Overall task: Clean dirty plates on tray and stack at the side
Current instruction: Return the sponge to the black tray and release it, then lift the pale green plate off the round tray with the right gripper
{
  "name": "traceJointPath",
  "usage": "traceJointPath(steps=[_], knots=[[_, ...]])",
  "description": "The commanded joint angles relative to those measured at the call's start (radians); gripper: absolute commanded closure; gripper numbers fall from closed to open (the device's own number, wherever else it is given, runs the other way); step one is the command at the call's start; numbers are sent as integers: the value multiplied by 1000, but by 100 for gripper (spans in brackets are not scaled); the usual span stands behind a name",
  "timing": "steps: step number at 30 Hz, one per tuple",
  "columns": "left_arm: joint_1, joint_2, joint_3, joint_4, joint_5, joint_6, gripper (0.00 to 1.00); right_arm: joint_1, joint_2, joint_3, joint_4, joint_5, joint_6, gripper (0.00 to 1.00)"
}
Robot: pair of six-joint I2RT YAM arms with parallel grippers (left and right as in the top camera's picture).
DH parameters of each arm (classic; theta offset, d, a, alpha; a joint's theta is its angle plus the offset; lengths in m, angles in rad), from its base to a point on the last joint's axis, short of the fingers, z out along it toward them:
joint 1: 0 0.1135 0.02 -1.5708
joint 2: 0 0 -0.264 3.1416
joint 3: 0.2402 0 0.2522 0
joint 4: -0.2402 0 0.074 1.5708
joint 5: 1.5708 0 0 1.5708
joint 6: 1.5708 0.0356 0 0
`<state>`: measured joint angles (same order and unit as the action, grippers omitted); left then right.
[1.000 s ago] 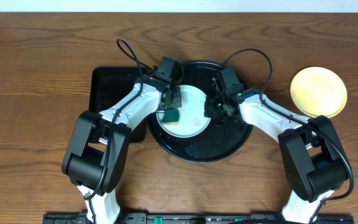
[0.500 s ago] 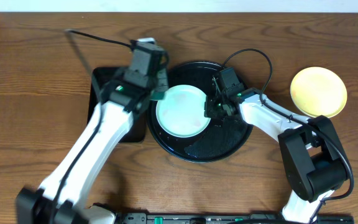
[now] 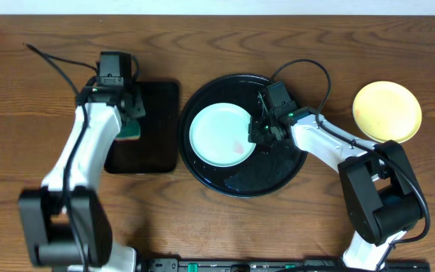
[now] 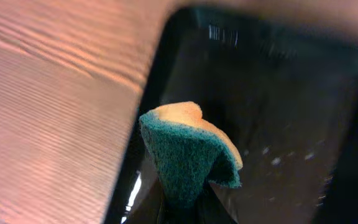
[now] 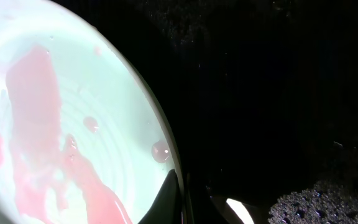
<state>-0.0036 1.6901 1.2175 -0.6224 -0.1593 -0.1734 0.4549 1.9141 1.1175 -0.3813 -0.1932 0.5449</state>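
Sponge (image 4: 188, 152) has swung off to the rectangular tray's (image 3: 153, 151) left edge, clamped in your left gripper (image 3: 132, 125); right gripper (image 3: 257, 137) pinches the mint plate (image 3: 217, 136) by its rim on the round tray (image 3: 278, 180); red smears remain.

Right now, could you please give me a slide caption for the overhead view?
Left pincer holds the sponge over the rectangular tray; right pincer grips the mint plate on the round tray.
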Motion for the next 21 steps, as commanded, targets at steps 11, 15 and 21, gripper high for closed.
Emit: traceJointPath(steps=[11,15,21], knots=[[0,85,-4,-9,127,175,23,17,0,-4,-23,8,0,99],[0,30,8,-53,127,169,22,15,-50,-3,-38,10,-16,99],[0,-194,8,-73,183,169,22,-11,-251,-1,-87,130,-48,99]])
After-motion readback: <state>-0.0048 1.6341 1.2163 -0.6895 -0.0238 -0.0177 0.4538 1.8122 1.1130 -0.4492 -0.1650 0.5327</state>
